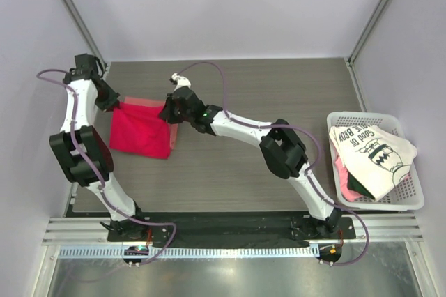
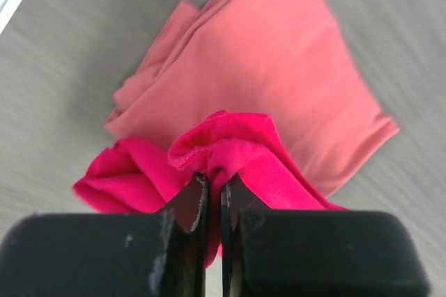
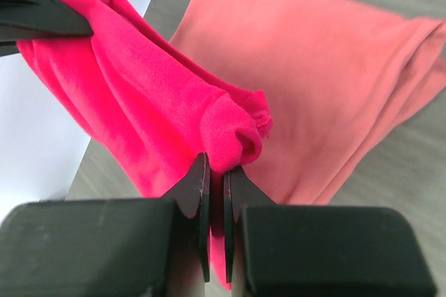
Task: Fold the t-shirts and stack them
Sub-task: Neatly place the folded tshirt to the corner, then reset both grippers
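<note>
**Pinched at Two Corners**

Through the left wrist camera: the left tool (image 2: 212,184), closed down to a hairline slit, with a bunched hem of the bright crimson-magenta cloth t-shirt (image 2: 230,147) nipped between its black fingers. Beyond and beneath it, flat on the grey wood-grain counter (image 2: 63,67), a folded salmon-pink cloth t-shirt (image 2: 265,67).

Through the right wrist camera: much the same for the right tool (image 3: 217,171). Squeezed almost together on a rolled crimson corner. Crimson cloth raised above the salmon-pink layer and running away to the upper left, as far as the other tool's black fingers.

From above: both tools at the far left of the counter, one at each far corner of the crimson t-shirt. Spread as a rough square toward the arm bases. Hides nearly all of the salmon-pink t-shirt, apart from thin strips along the far and right edges. Cannot tell how much of the crimson cloth touches the counter.

Well apart, at the counter's right edge: a white plastic lattice basket (image 1: 418,203). Inside, a white cloth t-shirt with black print (image 1: 369,154), crumpled on top of some pink cloth (image 1: 341,171) and a dark scrap (image 1: 359,187).
</note>
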Action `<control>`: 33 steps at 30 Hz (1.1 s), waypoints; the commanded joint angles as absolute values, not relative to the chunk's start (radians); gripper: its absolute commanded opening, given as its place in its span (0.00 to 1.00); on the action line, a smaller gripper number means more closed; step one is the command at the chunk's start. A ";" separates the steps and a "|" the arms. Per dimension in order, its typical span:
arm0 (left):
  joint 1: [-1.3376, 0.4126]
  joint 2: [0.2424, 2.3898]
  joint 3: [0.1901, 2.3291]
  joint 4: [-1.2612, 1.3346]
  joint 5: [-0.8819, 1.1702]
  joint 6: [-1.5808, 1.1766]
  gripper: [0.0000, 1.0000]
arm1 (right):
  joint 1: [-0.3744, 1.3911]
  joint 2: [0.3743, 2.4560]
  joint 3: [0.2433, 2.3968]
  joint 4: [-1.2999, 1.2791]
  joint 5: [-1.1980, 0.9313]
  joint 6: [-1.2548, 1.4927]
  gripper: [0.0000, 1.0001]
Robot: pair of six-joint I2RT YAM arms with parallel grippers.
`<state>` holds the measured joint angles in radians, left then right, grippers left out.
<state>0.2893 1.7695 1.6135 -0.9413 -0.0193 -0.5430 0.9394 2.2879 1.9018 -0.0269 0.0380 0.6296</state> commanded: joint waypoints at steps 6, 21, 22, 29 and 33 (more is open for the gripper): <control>0.302 1.862 1.805 -0.924 -0.008 -0.535 0.00 | 0.851 2.330 2.026 -0.018 0.032 0.612 0.01; 0.209 2.185 2.193 -1.046 -0.050 -0.535 0.99 | 0.798 2.482 2.197 -0.084 0.100 0.598 1.00; 0.206 2.142 2.150 -1.020 -0.052 -0.535 1.00 | 0.795 2.432 2.165 -0.081 0.100 0.582 1.00; 0.141 1.817 1.901 -0.881 0.032 -0.548 1.00 | 0.793 2.084 1.678 0.023 0.147 0.522 0.98; 0.011 1.704 1.812 -0.882 -0.037 -0.555 1.00 | 0.781 1.896 1.487 0.006 0.187 0.514 0.98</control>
